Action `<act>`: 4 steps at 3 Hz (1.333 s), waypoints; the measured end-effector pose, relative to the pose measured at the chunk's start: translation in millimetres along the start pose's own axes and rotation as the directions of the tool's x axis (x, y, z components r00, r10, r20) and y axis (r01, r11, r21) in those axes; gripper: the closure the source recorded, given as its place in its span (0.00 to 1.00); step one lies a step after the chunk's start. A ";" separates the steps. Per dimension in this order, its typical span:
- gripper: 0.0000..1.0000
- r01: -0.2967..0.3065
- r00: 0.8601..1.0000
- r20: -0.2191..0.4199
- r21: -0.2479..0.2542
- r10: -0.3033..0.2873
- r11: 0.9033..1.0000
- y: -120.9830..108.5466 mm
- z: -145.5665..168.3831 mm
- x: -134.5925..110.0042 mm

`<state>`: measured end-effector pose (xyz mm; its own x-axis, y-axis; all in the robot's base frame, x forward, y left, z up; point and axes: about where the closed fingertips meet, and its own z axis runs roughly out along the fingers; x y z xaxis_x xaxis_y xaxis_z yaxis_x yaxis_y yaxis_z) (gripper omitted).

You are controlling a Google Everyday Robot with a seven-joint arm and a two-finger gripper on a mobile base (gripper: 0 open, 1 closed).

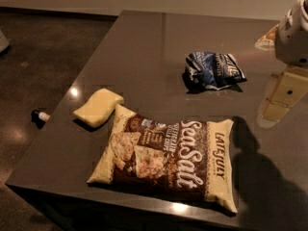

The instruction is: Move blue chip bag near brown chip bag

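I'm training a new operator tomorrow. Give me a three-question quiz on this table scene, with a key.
1. True or false: the blue bag touches the brown bag.
2. What lies by the brown bag's upper-left corner? A) yellow block B) cup C) spoon
3. Fill in: the gripper hangs over the table at the picture's ____ edge, beside the blue bag.

Key: 1 false, bare table separates them; 2 A; 3 right.
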<state>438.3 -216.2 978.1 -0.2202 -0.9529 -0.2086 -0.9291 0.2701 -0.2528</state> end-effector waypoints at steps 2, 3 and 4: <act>0.00 -0.003 1.000 0.017 -0.009 0.003 1.000 -9.8 0.8 -8.0; 0.00 -0.012 0.999 0.050 0.001 0.012 1.000 -50.5 18.6 -35.3; 0.00 -0.047 0.995 0.084 0.021 0.046 0.999 -93.2 40.8 -53.3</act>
<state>548.8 -184.9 974.2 -0.2365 -0.9246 -0.2988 -0.9113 0.3177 -0.2619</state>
